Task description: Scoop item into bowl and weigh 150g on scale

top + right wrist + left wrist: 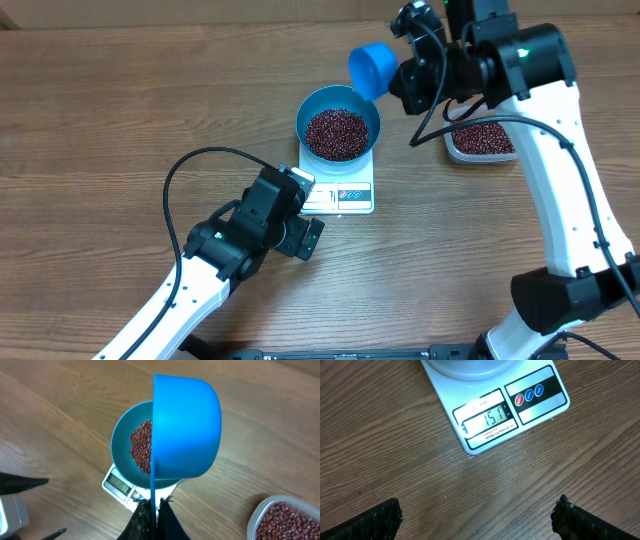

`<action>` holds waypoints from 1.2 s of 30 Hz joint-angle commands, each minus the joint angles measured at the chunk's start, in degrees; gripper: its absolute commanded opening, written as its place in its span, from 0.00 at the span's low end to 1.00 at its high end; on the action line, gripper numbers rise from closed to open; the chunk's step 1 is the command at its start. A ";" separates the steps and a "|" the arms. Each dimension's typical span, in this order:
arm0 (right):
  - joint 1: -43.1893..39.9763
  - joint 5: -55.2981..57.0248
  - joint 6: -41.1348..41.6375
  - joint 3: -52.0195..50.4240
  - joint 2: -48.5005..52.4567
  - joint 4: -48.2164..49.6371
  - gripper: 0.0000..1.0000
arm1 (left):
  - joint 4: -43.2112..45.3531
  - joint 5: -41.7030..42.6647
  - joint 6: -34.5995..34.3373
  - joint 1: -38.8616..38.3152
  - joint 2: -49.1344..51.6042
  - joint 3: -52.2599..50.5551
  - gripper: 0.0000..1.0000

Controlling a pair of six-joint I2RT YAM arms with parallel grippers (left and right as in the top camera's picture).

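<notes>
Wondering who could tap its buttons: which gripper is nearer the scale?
Left. Left gripper hovers open just before the scale; right gripper, shut on the scoop, is beyond the bowl.

Counted from my remote console: one blue bowl (306,112), one white digital scale (352,196) with three round buttons (529,394), one blue scoop (370,68), one clear plastic tub (455,148), two robot arms (570,180); red-brown beans (336,135) beyond counting.
</notes>
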 commanded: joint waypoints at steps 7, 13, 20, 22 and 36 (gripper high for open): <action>3.93 9.60 1.36 0.35 3.72 -1.25 0.04 | 0.02 0.46 0.66 0.35 0.09 1.27 1.00; 6.01 12.07 2.60 0.35 7.61 -1.38 0.04 | 0.02 0.46 0.66 0.35 0.09 1.27 1.00; 7.17 13.35 2.62 0.35 11.52 0.09 0.04 | 0.02 0.46 0.66 0.35 0.09 1.27 0.99; 7.41 13.55 2.62 0.35 11.78 1.01 0.04 | 0.02 0.46 0.66 0.35 0.09 1.27 1.00; 12.79 25.55 4.22 0.35 14.45 1.73 0.04 | 0.02 0.46 0.66 0.35 0.09 1.27 1.00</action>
